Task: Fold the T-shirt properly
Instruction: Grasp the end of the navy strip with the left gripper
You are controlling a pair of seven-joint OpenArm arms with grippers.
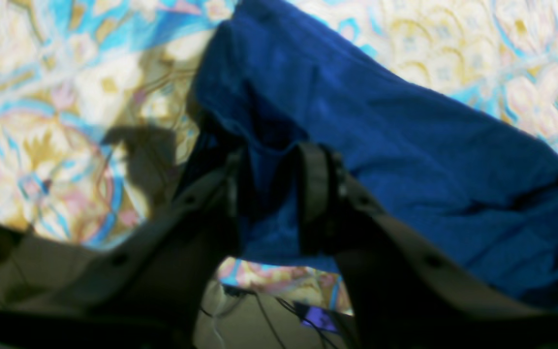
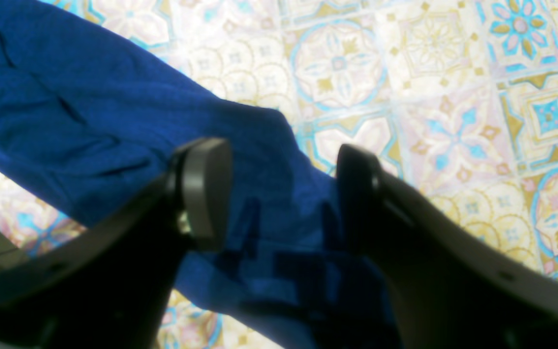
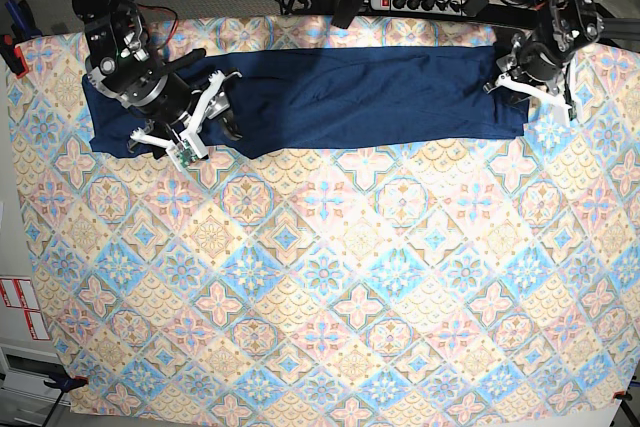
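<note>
The T-shirt (image 3: 330, 97) lay as 1 long dark blue band across the far part of the patterned tablecloth (image 3: 330, 287), its long axis running side to side in the base view, parallel to the cloth's far edge. Everything nearer than that band was bare patterned cloth. Both arms stood at the band itself, 1 at each end, so neither was nearer to the shirt than the other; the coming fold turned on that symmetry, each end being within reach of its own arm.

The right gripper (image 2: 284, 194) sat over the end on the base view's left, its 2 fingers spread wide with blue fabric below and between them; it gripped nothing. The shirt ran away from it toward the upper left of its wrist view, with bare tablecloth beyond.

The left gripper (image 1: 269, 194) sat at the opposite end, fingers partly apart with a ridge of fabric standing in the gap. Whether that fabric was pinched or already let go, I cannot tell; the view was blurred. From this gripper the shirt stretched off to the right of its wrist view.

My judgement: the next fold would bring the 2 ends toward the band's middle, across its long axis.
</note>
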